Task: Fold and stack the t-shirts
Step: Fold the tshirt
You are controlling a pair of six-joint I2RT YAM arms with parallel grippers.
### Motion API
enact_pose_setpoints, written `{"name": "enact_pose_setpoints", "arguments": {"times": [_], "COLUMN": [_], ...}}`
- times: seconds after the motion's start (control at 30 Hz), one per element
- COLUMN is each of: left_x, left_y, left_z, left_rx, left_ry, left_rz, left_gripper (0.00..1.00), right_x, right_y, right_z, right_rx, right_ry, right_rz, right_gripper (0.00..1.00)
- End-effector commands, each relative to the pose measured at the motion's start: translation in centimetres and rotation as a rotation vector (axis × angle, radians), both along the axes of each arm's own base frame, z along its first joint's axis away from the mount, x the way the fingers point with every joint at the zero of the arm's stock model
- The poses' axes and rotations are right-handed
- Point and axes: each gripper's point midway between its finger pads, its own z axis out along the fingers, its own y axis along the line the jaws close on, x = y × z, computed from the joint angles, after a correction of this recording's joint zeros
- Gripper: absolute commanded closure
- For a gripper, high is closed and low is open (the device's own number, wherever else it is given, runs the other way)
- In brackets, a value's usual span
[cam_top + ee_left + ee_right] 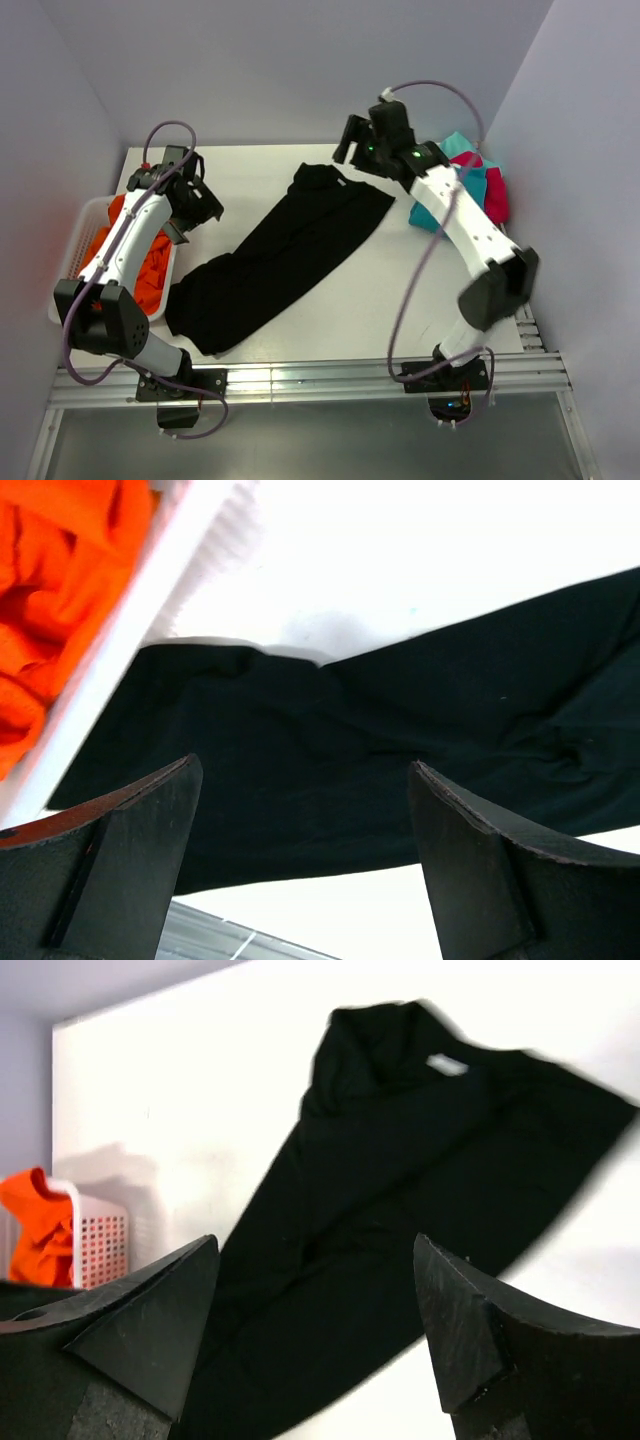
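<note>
A large black t-shirt (pixel 280 255) lies folded lengthwise in a long diagonal strip across the white table (pixel 250 165), collar end at the far right. My left gripper (pixel 195 215) hangs open above the table beside the basket, left of the shirt's lower half (pixel 350 770). My right gripper (pixel 345 140) is open and raised above the shirt's collar end (pixel 400 1150), holding nothing. An orange t-shirt (pixel 150 270) fills the white basket (pixel 70 250). Teal and pink-red t-shirts (pixel 470 180) sit piled at the far right, partly behind the right arm.
The white basket (pixel 130 640) stands at the table's left edge, close to my left arm. Metal rails (pixel 320 380) run along the near edge. Grey walls close in the back and both sides.
</note>
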Motion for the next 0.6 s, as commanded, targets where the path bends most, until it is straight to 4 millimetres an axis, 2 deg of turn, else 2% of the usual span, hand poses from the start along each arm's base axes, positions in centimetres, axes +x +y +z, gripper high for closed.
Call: {"name": "enact_pose_setpoints", "arguments": {"times": [0.0,0.1,0.2,0.23,0.37,0.43,0.47,0.5,0.57], "left_x": [2.2,3.0,3.4,3.5,3.5,3.3,3.2,2.8,2.2], "left_y": [-1.1,-1.6,-2.1,-2.2,-2.7,-2.7,-2.6,-2.6,-2.4], "left_z": [0.5,0.1,-0.3,-0.3,0.1,0.4,0.7,0.7,1.0], "left_rx": [-0.051,-0.072,-0.090,-0.094,-0.117,-0.116,-0.115,-0.114,-0.109], "left_ry": [-0.057,-0.064,-0.057,-0.057,-0.060,-0.061,-0.069,-0.063,-0.071], "left_rz": [-0.005,-0.005,-0.005,-0.005,-0.011,-0.012,-0.013,-0.013,-0.008], "left_gripper": [0.10,0.10,0.11,0.11,0.11,0.11,0.11,0.12,0.11], "right_x": [-4.9,-8.7,-10.6,-10.8,-10.2,-8.9,-8.2,-7.9,-6.8], "right_y": [-5.7,-7.2,-7.4,-7.2,-7.3,-7.3,-7.2,-7.1,-6.7], "right_z": [-7.6,-12.3,-15.4,-15.9,-17.7,-18.4,-18.1,-19.1,-19.1], "right_rx": [-0.218,-0.274,-0.269,-0.262,-0.298,-0.338,-0.344,-0.360,-0.352], "right_ry": [0.226,0.402,0.498,0.510,0.573,0.595,0.592,0.613,0.602], "right_rz": [-0.118,-0.130,-0.128,-0.127,-0.117,-0.118,-0.119,-0.117,-0.118], "right_gripper": [0.14,0.14,0.14,0.14,0.14,0.14,0.14,0.14,0.14]}}
